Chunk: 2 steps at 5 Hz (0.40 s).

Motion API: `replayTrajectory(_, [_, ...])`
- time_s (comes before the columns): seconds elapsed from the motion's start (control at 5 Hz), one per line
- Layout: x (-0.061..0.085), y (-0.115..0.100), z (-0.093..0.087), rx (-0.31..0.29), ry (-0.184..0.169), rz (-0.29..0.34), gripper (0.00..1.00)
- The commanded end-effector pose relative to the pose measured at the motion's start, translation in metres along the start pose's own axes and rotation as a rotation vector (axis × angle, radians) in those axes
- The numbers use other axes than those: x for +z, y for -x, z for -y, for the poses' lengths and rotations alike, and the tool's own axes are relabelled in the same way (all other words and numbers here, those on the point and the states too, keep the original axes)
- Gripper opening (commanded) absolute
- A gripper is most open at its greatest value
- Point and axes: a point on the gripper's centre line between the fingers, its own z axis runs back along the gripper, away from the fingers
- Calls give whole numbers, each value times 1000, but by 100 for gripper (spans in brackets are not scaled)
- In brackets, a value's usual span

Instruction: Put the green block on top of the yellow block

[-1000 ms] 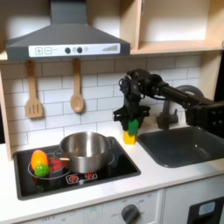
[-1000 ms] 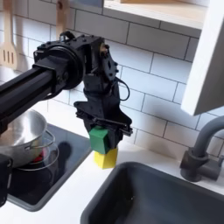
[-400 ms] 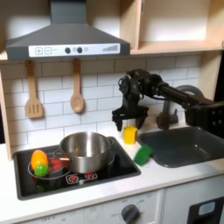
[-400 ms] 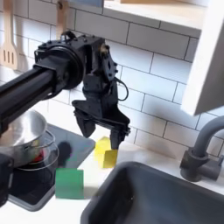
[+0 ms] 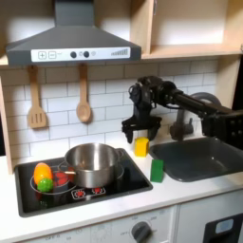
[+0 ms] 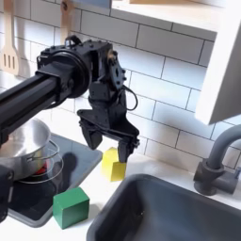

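Note:
In both exterior views the yellow block [image 5: 140, 146] [image 6: 115, 164] sits on the counter between the stove and the sink. My gripper [image 5: 140, 129] [image 6: 109, 144] hangs just above it, open, with nothing between its fingers. The green block [image 5: 157, 170] [image 6: 71, 207] rests on the counter beside the stove's front corner nearest the sink, apart from the yellow block and in front of it. It does not touch the gripper.
A steel pot [image 5: 92, 163] [image 6: 23, 143] stands on the black stove [image 5: 114, 183], with a rounded green-and-yellow toy food [image 5: 43, 176] beside it. A dark sink [image 5: 201, 158] [image 6: 179, 212] with a faucet [image 5: 180, 123] [image 6: 221, 162] lies beyond the blocks. Wooden utensils hang on the tiled wall.
A second ago the gripper held the green block on top of the yellow block. It has opened, and the green block has fallen off to the counter beside the stove's front corner.

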Motion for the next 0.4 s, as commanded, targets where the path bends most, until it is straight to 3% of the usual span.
replayTrajectory(0.0, [-4,1,7,5,28,-11,100])
replayTrajectory(0.2, [-2,0,8,4,23,-13,100])
